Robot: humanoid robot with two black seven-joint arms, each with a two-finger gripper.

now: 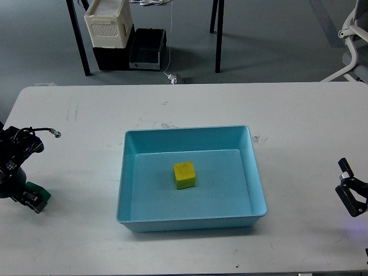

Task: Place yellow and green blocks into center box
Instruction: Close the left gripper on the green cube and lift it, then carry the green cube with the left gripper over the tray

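Observation:
The light-blue tray [129, 190] lies in the middle of the white table. The yellow block [184, 175] sits inside it, a little left of its middle. My left gripper [33, 199] is low at the table's left edge. Its dark fingers close around the dark green block [41, 191], which is partly hidden by them and lies at table level, well left of the tray. My right gripper [349, 188] is at the right edge, open and empty, well right of the tray.
Beyond the table's far edge, a white slatted crate [107, 23] stands on a black bin [138, 52] on the floor, between black table legs. A white chair base [353, 40] is at the far right.

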